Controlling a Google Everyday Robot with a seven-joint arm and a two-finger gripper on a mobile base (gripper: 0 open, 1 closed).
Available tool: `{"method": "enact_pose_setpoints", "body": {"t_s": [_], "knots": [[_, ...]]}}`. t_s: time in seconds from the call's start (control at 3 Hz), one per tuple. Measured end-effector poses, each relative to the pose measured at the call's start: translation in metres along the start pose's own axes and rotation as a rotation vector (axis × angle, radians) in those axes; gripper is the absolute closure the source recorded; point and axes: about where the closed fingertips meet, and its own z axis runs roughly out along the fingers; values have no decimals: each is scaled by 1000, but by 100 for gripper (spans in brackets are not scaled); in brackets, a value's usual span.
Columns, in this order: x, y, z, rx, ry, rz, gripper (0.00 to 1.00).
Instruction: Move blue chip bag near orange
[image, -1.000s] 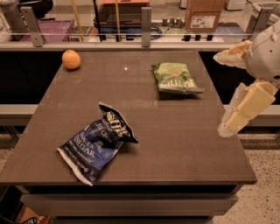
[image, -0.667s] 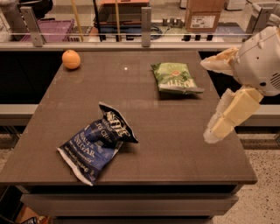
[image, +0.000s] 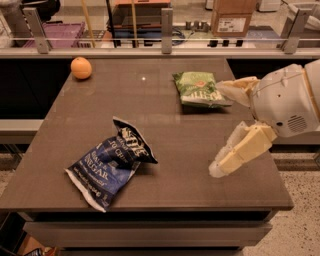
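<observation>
While the crumpled navy-blue foil chip bag with white lettering (image: 107, 167) lies flat at about 7 o'clock on the dark brown bench (image: 165, 200), nothing grips or touches it. The small round orange fruit (image: 81, 68) sits at about 11 o'clock near the far left corner, well apart from the bag, with bare bench surface between them. A green foil chip bag (image: 197, 89) rests at about 1 o'clock and takes no part in the task. The robot's cream-coloured two-finger claw (image: 218, 129) hangs over the right edge at about 3 to 4 o'clock. Its fingers (image: 242, 152) are spread wide, one toward the green bag and one lower over the bench, and it holds nothing.

Progress, as judged: no part of the move is done. What remains is the whole sequence: carry the claw across to 7 o'clock, close on the blue bag, take it toward 11 o'clock and set it down just beside the orange. The claw is nearer the green bag than the blue one, so care over the right target is advisable.
</observation>
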Motion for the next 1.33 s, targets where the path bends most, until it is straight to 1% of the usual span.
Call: {"method": "enact_pose_setpoints", "body": {"t_s": [0.33,0.67,1.0,1.33], "knots": [[8,0,21,89,-44,26,0],[14,-5,33,163,-24,45,0],[20,-11,56,179,-2,60,0],[19,-16,78,150,1,56,0]]}}
